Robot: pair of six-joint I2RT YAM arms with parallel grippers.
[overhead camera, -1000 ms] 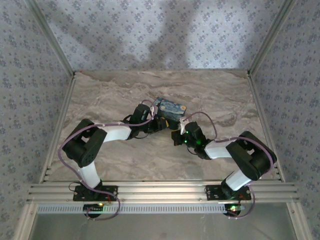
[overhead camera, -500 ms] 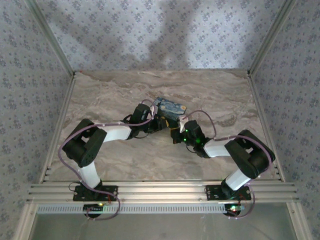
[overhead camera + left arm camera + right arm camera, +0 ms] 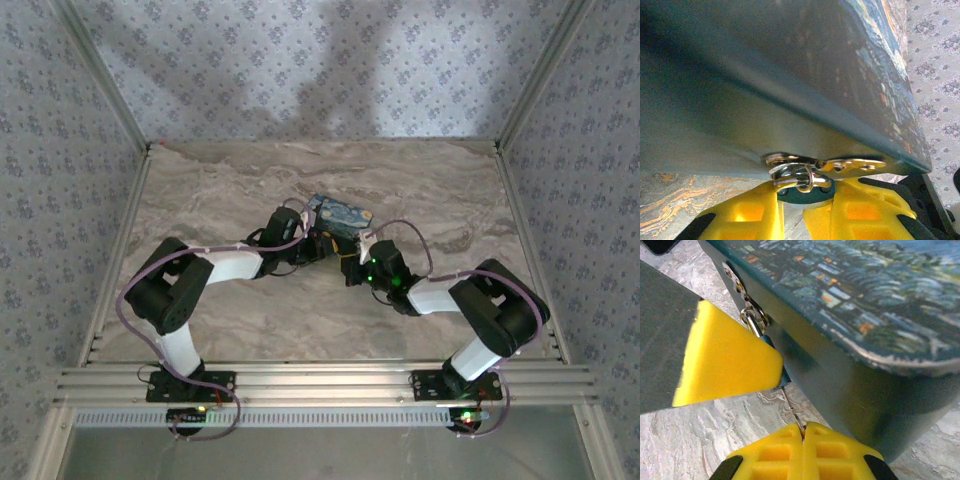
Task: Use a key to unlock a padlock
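- Marble-look tabletop [image 3: 220, 190], top view: one painted box [image 3: 338, 215] near the middle. Left fingers [image 3: 318, 246] and right fingers [image 3: 351, 264] both drawn up to its near side. Two arms counted. Padlock and key too small to make out here.
- Left wrist view: yellow left fingers [image 3: 774, 196] clamped on the bluish padlock [image 3: 801, 195], one on each side of its body. Shackle [image 3: 799, 176] looped through the hasp [image 3: 850, 164] at the painted box's [image 3: 790, 75] edge. One padlock counted.
- Right wrist view: right fingers [image 3: 802, 440] pressed together on the thin key [image 3: 792, 412]. Shaft running up to the padlock [image 3: 784, 376], just beside one of the left fingers [image 3: 725, 360]. One key counted. Depth of seating not discernible.
- Judged step: key going into the lock, shackle not yet released. Next move probably calls for a push straight along the shaft, then a twist, with the lock body held steady. Thin key, so some risk of bending or slipping.
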